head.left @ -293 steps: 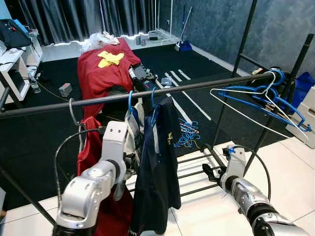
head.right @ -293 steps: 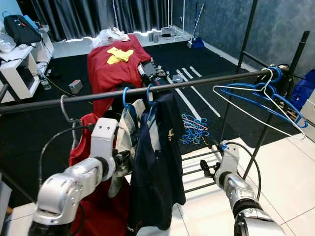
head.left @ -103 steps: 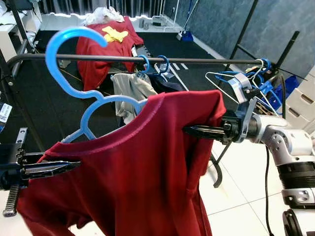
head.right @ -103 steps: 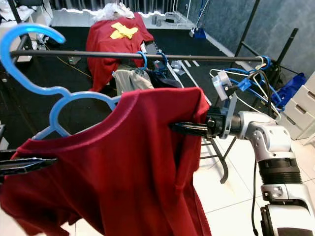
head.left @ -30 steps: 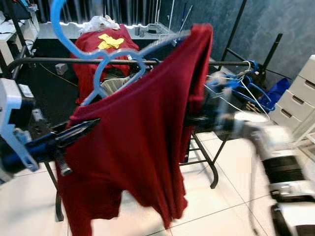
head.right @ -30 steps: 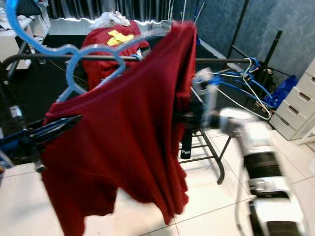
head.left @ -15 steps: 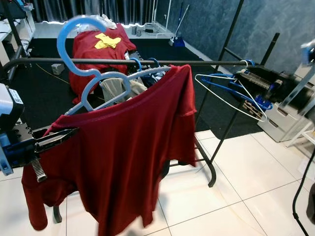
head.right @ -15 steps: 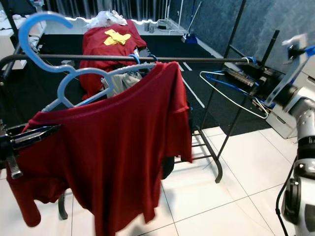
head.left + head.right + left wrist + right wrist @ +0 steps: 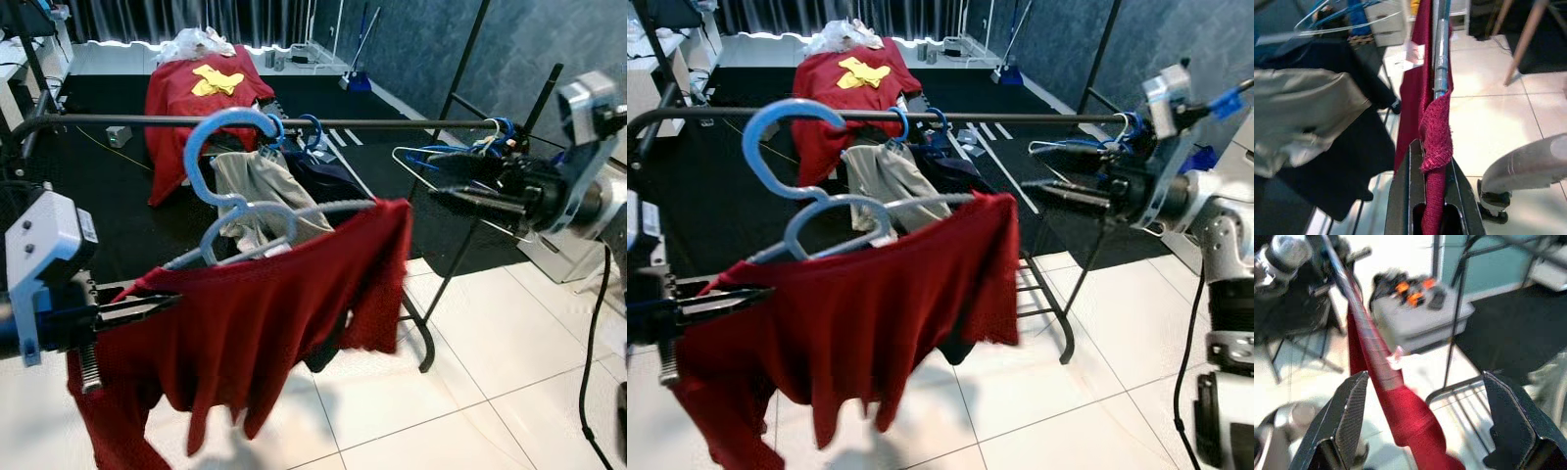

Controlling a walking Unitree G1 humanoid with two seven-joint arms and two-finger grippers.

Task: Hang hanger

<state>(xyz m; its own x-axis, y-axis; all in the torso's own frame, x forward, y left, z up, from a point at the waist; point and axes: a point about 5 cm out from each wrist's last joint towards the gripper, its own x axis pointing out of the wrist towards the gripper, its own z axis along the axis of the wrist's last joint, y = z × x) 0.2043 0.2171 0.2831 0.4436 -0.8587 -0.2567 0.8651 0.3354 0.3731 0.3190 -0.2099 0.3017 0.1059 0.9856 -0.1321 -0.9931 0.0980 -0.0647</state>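
The floor near the robot is glossy white tile [image 9: 470,392], giving way to a black carpet [image 9: 118,196] that runs back to dark curtains and a blue-grey wall. A black metal clothes rail [image 9: 147,120] crosses the room, carrying a beige garment [image 9: 257,191], a dark navy garment [image 9: 328,181] and a cluster of bare blue and white wire hangers [image 9: 460,162] at its far right end. Behind it a red cloth with a yellow patch [image 9: 201,93] covers a low bed. White drawers [image 9: 573,259] stand at the right edge.

The light blue plastic hanger [image 9: 220,166] with the dark red T-shirt [image 9: 255,323] is held in front of the rail, its hook not on it. The left gripper [image 9: 1432,196] is clamped on the shirt's shoulder and the hanger arm. The right gripper [image 9: 1073,176] is raised just off the other shoulder, its 2 fingers spread wide and holding nothing. A small white label [image 9: 1411,55] inside the shirt cannot be read.
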